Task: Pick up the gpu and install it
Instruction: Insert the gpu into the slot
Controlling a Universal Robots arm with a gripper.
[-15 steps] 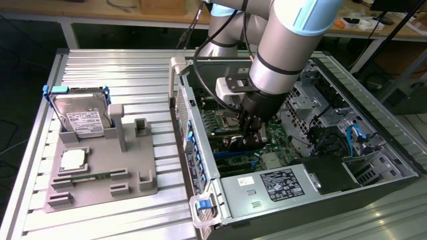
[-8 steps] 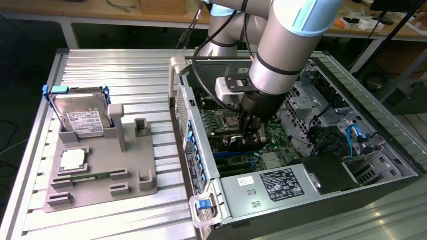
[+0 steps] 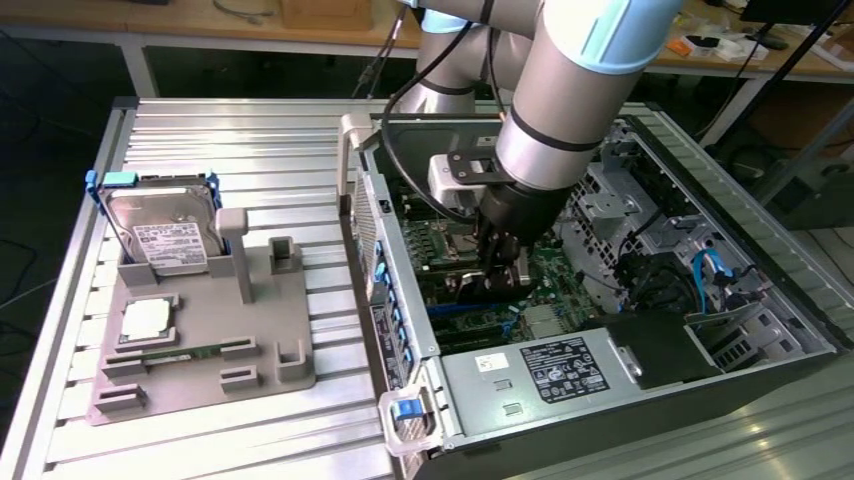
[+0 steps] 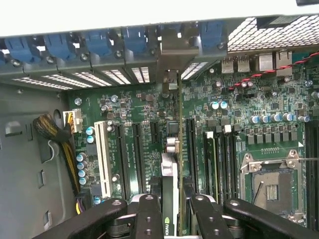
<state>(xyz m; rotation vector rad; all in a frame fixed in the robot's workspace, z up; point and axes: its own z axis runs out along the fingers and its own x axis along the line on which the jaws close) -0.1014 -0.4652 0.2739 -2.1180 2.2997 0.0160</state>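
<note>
Tool [image 4: 173,201] gripping one gpu [image 4: 169,167] inside the computer case [image 3: 363,190]
The wrist view showed the card edge-on over the motherboard's [image 4: 139,107] slots. The exterior view showed one hard drive [image 3: 163,235] and one grey stand [image 3: 214,360] on the surface [image 3: 240,140], beside the case.

NVIDIA mark on gpu [image 4: 169,191] edge; hard drive [image 3: 163,236], power supply [image 3: 554,366] label print too small

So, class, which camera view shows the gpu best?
The wrist view. There the gpu is seen edge-on between the fingers of the gripper, standing upright over the slots of the motherboard. In the exterior view the gpu is a dark sliver under the gripper, inside the open case.
</note>
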